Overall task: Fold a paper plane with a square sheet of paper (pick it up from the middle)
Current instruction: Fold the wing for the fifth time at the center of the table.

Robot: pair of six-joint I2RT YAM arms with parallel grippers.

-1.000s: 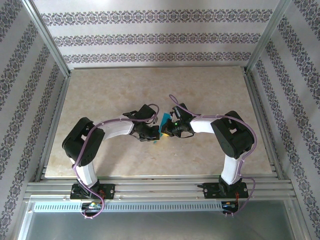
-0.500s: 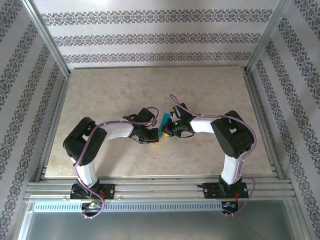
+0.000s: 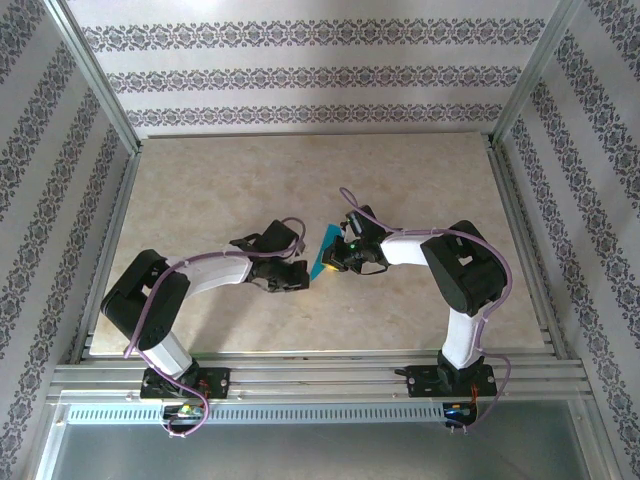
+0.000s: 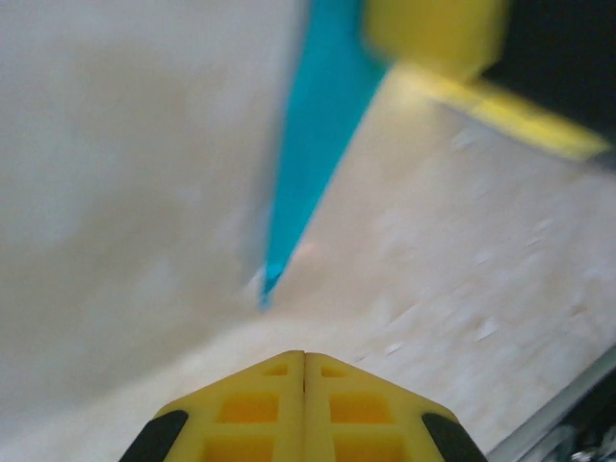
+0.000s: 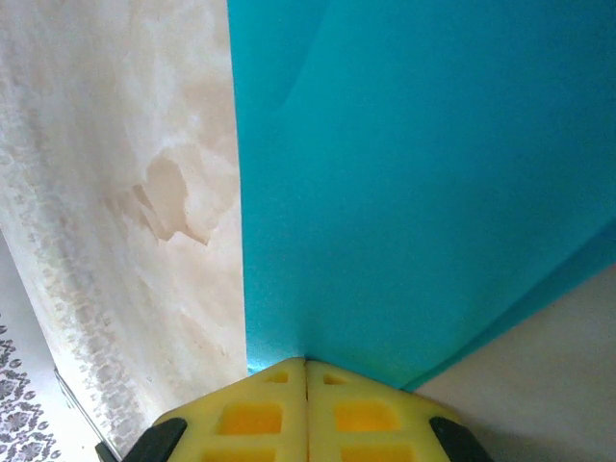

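The teal paper plane (image 3: 323, 248) is a narrow folded piece with one sharp tip, resting on the table at mid-table. My right gripper (image 3: 331, 262) is shut on its edge; in the right wrist view the yellow jaws (image 5: 306, 364) meet on the teal paper plane (image 5: 433, 173), which has a fold line at the lower right. My left gripper (image 3: 302, 279) stands just left of the plane, apart from it. In the left wrist view its jaws (image 4: 304, 358) are shut with nothing between them, and the plane's tip (image 4: 274, 274) points down ahead of them.
The beige marble-patterned tabletop (image 3: 230, 190) is framed by aluminium rails (image 3: 320, 375) at the near edge and patterned walls on three sides. One yellow finger (image 4: 433, 34) of the right gripper shows at the top of the left wrist view.
The left gripper has drawn back to the left, away from the paper, and its arm has drawn back with it, at about the same height. The right gripper keeps hold of the plane, nearly still.
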